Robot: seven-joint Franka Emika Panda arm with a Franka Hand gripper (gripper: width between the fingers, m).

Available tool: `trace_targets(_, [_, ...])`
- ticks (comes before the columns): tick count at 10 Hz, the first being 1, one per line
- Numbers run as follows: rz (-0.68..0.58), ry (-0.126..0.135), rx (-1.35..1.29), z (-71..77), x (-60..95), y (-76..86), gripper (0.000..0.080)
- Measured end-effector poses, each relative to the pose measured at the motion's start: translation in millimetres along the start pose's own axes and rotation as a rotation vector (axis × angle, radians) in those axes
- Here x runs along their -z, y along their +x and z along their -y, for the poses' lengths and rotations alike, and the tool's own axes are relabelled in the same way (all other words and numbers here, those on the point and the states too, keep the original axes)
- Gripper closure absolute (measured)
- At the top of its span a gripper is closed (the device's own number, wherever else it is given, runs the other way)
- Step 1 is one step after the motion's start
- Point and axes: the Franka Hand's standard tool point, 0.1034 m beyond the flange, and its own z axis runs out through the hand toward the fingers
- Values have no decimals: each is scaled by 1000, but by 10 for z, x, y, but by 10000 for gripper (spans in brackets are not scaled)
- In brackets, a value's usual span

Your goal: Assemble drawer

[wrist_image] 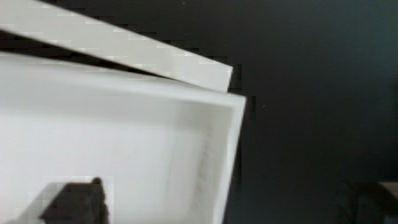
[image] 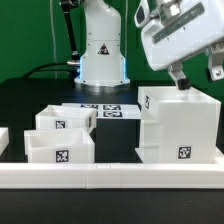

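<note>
Carrying the housing [image: 180, 125] is a black table [image: 20, 105].

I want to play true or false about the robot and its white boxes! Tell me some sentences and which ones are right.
1. The front tray and the back tray stand at the exterior view's left of the housing. True.
2. The gripper holds a tray up in the air. False: it hangs open over the housing's top, and both trays stand on the table.
3. One tray is already pushed into the housing. False: both are outside it.
4. The marker board lies on the table behind the trays. True.
</note>
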Motion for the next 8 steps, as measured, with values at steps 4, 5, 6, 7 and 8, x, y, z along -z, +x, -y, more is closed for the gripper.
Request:
trace_targets(4, [-12,-48,261,-301,158,235,151])
trace_targets(5, [-13,-47,263,-292,159,224,151])
trace_targets(6, [-12,-47,264,-292,157,222,151])
trace_targets(7, [-12,-58,317,-309,154,226,151])
trace_targets(8, [1,-103,484,-381,158,265,151])
